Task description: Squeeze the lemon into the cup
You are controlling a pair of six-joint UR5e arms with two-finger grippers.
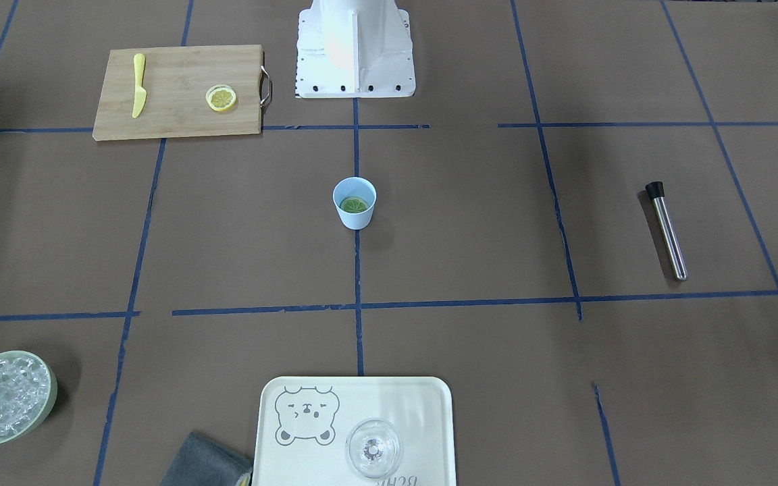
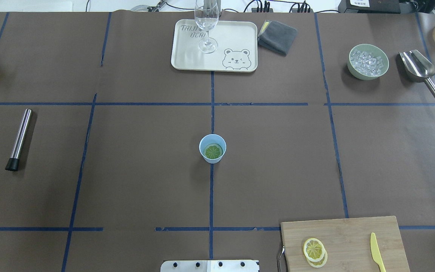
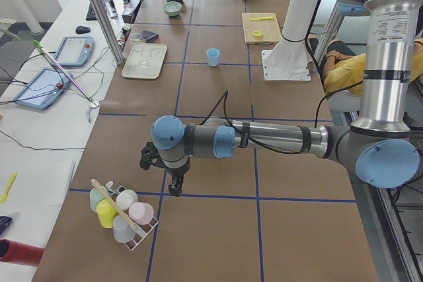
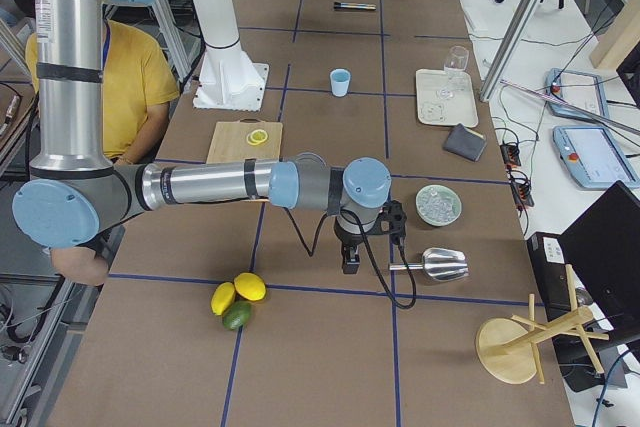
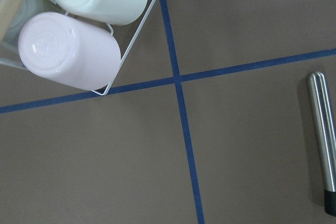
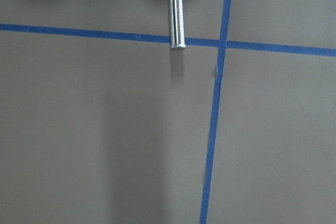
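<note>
The light-blue cup (image 2: 212,148) stands upright at the table's middle, also in the front-facing view (image 1: 354,202). A greenish round slice (image 2: 213,151) lies inside it. Two overlapping yellow lemon slices (image 2: 313,248) lie on the wooden cutting board (image 2: 353,234), shown as one stack in the front-facing view (image 1: 221,98). My left gripper (image 3: 173,186) hangs far out at the table's left end, next to a cup rack. My right gripper (image 4: 350,262) hangs far out at the right end, next to a steel scoop. Both show only in the side views, so I cannot tell if they are open or shut.
A yellow knife (image 2: 377,252) lies on the board. A steel muddler (image 2: 19,139) lies at the left. A tray (image 2: 236,34) with a clear glass (image 2: 206,26), a grey cloth (image 2: 277,36), a bowl of ice (image 2: 367,61) and a scoop (image 2: 419,70) stand at the far side.
</note>
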